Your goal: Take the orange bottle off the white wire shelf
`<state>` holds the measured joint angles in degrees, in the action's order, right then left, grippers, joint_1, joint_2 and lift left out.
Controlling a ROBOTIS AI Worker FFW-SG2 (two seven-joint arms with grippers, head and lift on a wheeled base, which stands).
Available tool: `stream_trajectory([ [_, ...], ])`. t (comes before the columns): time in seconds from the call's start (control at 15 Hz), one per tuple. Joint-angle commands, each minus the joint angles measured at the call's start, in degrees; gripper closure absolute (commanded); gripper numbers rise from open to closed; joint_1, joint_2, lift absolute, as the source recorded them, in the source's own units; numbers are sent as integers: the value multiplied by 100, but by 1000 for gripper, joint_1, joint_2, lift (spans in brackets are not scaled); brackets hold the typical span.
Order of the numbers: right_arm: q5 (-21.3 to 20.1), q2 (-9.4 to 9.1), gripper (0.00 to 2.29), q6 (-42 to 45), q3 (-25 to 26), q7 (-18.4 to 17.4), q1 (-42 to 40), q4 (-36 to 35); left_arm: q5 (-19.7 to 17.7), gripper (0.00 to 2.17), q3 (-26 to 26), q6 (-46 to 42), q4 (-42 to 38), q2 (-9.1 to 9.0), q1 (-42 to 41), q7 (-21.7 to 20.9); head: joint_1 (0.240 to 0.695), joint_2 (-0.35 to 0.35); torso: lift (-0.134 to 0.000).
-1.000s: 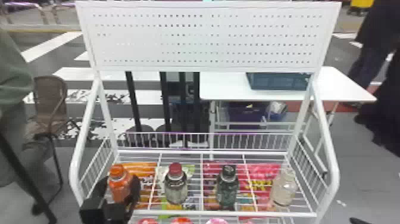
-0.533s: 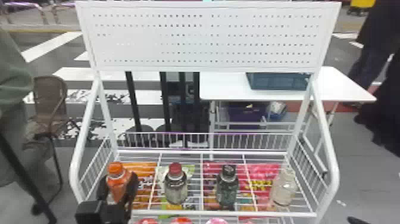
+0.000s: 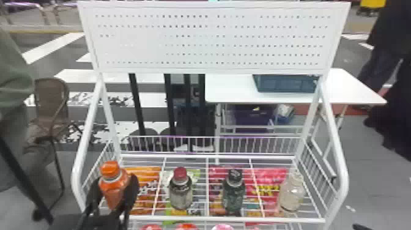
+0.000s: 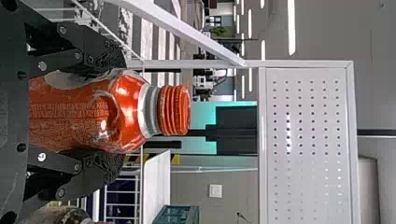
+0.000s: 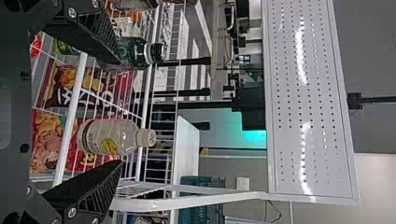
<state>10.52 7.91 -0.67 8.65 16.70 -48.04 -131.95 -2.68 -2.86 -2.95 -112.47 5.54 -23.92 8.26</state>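
At the left end of the white wire shelf (image 3: 229, 219), my left gripper (image 3: 116, 186) is shut on the orange bottle (image 3: 113, 197), one finger on each side, the orange cap above them. The bottle leans slightly; whether its base touches the wires is hidden. In the left wrist view, both fingers of the left gripper (image 4: 122, 111) press against the body of the orange bottle (image 4: 84, 114). My right gripper (image 5: 120, 112) is open in the right wrist view, its fingers apart, with a pale bottle (image 5: 112, 136) farther off between them.
A red-capped bottle (image 3: 180, 191), a dark green bottle (image 3: 234, 192) and a clear pale bottle (image 3: 292, 192) stand along the shelf to the right. White side rails (image 3: 339, 153) and a perforated panel (image 3: 214, 39) frame it. Behind is a white table (image 3: 232, 91).
The orange bottle has shifted left and a little up in the head view, together with my left gripper, and tilts more than before. The other bottles have stayed in place.
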Motion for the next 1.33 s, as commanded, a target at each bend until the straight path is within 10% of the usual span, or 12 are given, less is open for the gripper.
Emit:
stream_trajectory([
  [0.0,3,26,137,0,-21,0,14,21,40,940,75,169,-829,26,-561,0,499,0,0],
  [1.27,56,35,140,18,-4,26,-127,-138,145,940,154,397,-2323,299,-2161,193,499,0,0],
])
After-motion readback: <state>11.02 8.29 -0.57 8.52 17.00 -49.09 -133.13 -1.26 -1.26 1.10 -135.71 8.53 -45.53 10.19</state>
